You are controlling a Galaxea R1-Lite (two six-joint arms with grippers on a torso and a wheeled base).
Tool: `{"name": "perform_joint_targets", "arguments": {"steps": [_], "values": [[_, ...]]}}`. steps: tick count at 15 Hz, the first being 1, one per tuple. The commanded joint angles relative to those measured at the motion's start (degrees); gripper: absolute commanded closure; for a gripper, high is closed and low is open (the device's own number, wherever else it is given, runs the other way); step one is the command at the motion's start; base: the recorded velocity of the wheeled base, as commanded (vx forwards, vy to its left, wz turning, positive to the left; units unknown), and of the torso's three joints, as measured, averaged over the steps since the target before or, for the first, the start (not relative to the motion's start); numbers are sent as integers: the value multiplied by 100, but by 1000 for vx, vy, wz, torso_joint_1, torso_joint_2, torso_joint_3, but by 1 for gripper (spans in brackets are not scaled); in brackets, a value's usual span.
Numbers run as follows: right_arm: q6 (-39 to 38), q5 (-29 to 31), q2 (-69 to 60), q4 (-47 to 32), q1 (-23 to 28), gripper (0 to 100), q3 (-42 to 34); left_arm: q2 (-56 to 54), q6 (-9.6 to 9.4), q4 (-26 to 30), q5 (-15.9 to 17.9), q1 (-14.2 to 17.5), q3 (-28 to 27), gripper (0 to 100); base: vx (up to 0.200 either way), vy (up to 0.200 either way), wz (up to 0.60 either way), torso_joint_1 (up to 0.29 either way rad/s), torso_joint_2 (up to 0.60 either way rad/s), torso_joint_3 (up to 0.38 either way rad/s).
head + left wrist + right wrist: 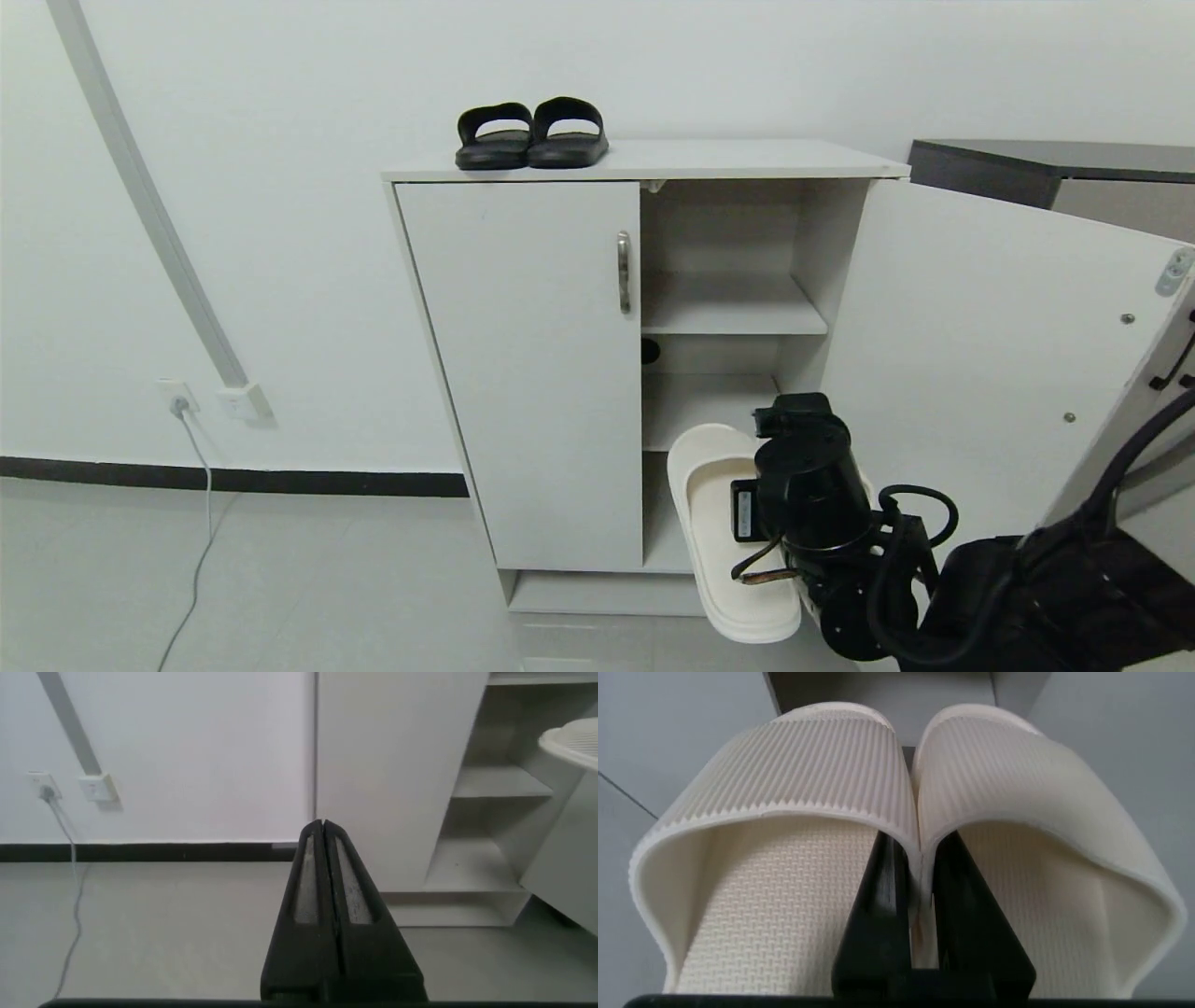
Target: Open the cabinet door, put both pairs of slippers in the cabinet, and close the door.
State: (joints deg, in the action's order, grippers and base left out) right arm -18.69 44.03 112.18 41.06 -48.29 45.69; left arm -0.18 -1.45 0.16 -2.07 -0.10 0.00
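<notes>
Seen from the head, the white slippers (719, 523) hang low before the cabinet (523, 373), at its open right side, and the black slippers (532, 135) sit on top. At the left wrist, the left gripper (321, 835) is pressed closed and empty. At the right wrist, the right gripper (915, 873) pinches both white slippers' inner edges.

Bright, even indoor light, soft shadows inside the cabinet (719, 224), dim under black slippers (532, 140)

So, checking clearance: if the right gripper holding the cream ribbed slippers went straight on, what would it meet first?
Probably inside the white cabinet, its open right side: the right gripper aims the cream ribbed slippers into that gap; depth is unclear.
</notes>
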Motion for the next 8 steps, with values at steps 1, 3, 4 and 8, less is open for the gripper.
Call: {"name": "perform_joint_targets", "arguments": {"steps": [1,3,4,8], "values": [[6,-9,252,69,12,100,-8,18,-4,2,-4,1,0,100,0,0,0,0,0,0],[58,-9,612,605,39,100,-8,18,-4,2,-4,1,0,100,0,0,0,0,0,0],[173,-9,832,992,91,100,-16,18,-4,2,-4,1,0,100,0,0,0,0,0,0],[410,-53,1447,1888,214,100,1,18,-4,2,-4,1,0,100,0,0,0,0,0,0]]}}
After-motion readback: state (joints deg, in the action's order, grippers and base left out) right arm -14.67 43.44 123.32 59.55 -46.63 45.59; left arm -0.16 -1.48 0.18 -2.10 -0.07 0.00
